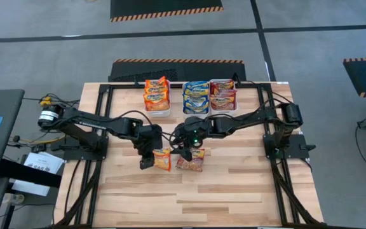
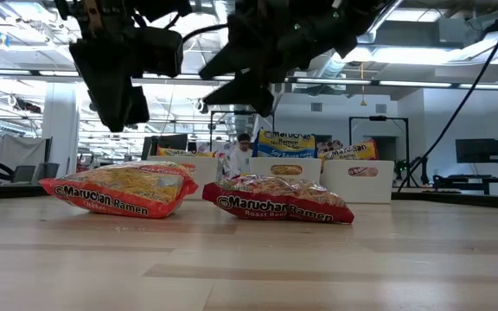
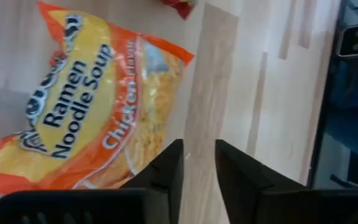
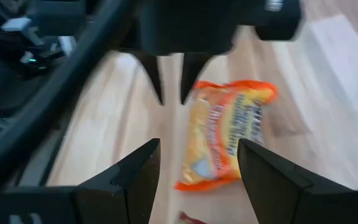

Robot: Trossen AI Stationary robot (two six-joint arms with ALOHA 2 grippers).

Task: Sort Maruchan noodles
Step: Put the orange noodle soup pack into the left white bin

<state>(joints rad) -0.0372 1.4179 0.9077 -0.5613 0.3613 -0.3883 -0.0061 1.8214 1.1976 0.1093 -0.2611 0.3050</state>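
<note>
An orange Maruchan packet (image 1: 162, 159) (image 2: 119, 190) (image 3: 86, 112) (image 4: 225, 134) lies flat on the wooden table. A dark red packet (image 1: 190, 162) (image 2: 279, 200) lies flat just to its right. My left gripper (image 1: 146, 163) (image 2: 115, 121) (image 3: 199, 144) hovers above the table at the orange packet's left edge, fingers pointing down with a narrow gap, touching nothing. My right gripper (image 1: 182, 151) (image 2: 253, 104) (image 4: 197, 146) hangs partly open above the gap between the two packets, over the dark red packet's left end.
Three white bins stand in a row at the far side: one with orange packets (image 1: 159, 112), one with blue packets (image 1: 196, 112), one with dark red packets (image 1: 224, 108). Bare wood lies toward the near edge. A black frame rail runs along each side of the table.
</note>
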